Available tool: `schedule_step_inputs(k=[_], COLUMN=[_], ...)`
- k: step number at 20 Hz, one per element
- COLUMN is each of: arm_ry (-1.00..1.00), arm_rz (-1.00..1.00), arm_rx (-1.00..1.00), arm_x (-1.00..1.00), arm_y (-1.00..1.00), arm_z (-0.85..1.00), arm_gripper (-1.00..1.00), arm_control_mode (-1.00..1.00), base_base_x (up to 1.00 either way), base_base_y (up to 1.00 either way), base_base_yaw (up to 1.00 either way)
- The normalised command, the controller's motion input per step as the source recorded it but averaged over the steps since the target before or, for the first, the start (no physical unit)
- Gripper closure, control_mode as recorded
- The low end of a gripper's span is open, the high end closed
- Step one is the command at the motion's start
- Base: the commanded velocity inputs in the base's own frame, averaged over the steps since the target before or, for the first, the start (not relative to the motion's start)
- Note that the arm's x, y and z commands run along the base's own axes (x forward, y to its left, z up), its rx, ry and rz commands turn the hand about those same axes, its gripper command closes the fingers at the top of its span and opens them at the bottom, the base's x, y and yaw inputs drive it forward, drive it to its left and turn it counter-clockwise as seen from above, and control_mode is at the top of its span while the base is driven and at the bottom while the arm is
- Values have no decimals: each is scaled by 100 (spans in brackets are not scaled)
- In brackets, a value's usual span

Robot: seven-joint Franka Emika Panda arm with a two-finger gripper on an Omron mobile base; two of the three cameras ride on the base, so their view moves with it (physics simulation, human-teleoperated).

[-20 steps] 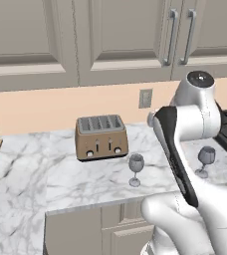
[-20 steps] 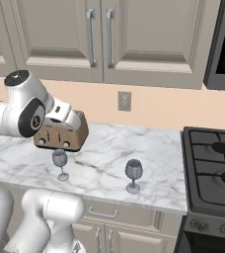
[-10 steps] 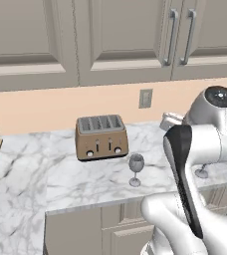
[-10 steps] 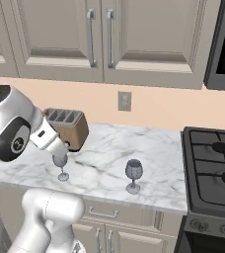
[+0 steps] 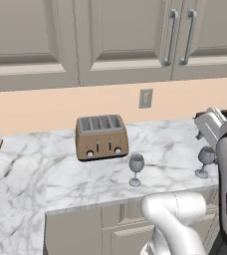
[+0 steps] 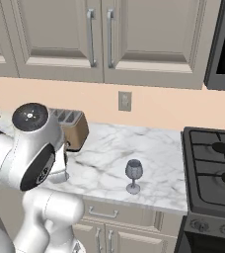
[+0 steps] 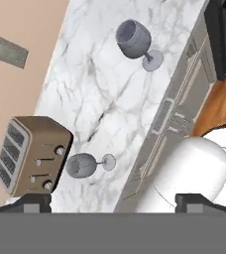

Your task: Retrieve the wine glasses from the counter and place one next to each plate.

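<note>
Jaws of the gripper [image 7: 113, 201] stood wide apart with nothing between them, high above the counter [image 7: 110, 84]. Both wine glasses stood upright on the marble below it: one [image 7: 87, 164] just ahead of the fingertips, beside the toaster [image 7: 30, 155], the other [image 7: 137, 42] farther off, near the stove [image 6: 215, 170].

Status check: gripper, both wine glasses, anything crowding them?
Gripper open, empty, above the counter. Both wine glasses upright on it, untouched: one in front of the toaster, the other nearer the stove. Toaster stands close behind the first.
</note>
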Motion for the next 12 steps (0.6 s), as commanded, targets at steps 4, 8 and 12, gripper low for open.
schedule_step_inputs(k=[4, 8, 12], arm_ry=[-1, -1, 3], arm_rz=[-38, -35, -5], arm_rx=[44, 48, 53], arm_x=[-27, -14, 0], arm_y=[-47, -59, -63], arm_z=[0, 0, -2], arm_gripper=[-100, -100, -100], arm_control_mode=[-100, -100, -100], base_base_x=[0, 0, 0], base_base_y=[0, 0, 0], base_base_yaw=[0, 0, 0])
